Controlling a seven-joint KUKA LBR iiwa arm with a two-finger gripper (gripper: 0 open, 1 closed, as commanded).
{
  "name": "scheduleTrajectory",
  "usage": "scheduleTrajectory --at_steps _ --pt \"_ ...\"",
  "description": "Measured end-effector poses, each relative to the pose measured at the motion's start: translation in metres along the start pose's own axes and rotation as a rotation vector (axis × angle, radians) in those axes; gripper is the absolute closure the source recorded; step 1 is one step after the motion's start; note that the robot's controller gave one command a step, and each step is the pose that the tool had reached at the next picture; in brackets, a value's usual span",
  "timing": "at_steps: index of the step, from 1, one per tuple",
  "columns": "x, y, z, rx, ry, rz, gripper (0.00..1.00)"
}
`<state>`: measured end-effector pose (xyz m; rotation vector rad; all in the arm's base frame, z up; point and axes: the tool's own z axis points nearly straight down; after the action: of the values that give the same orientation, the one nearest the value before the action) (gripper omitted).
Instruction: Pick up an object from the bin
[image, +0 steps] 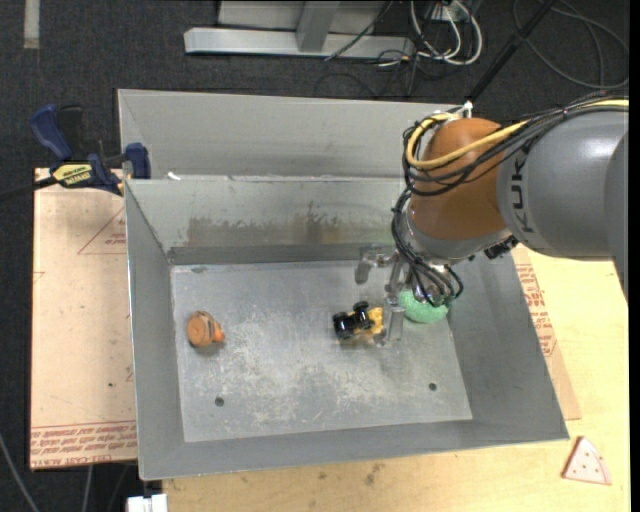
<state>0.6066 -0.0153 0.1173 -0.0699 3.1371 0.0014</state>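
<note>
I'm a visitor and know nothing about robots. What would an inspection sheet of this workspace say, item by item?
Surface: grey metal bin, floor scuffed.
Job's things: orange rounded lump at left; small black-and-yellow toy near centre; green thing right of it, partly under the arm.
Clutter: nothing seen.
Grippers: gripper low in the bin, between the toy and the green thing.
Cables: yellow and black cables looped over the orange wrist cover.
Surroundings: dark floor; more cables beyond the bin.

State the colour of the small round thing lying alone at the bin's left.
The round thing is orange, plain in the camera view.
</note>
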Motion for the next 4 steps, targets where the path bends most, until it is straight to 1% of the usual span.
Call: scheduleTrajectory --at_steps 1,2,4 --pt "0.012 0.001 0.046 0.0 0.002 -0.034 0.0" --pt "0.002 0.002 0.047 -0.001 -0.001 -0.005 1.0" --pt "0.002 0.002 0.046 -0.001 0.0 -0.005 1.0"
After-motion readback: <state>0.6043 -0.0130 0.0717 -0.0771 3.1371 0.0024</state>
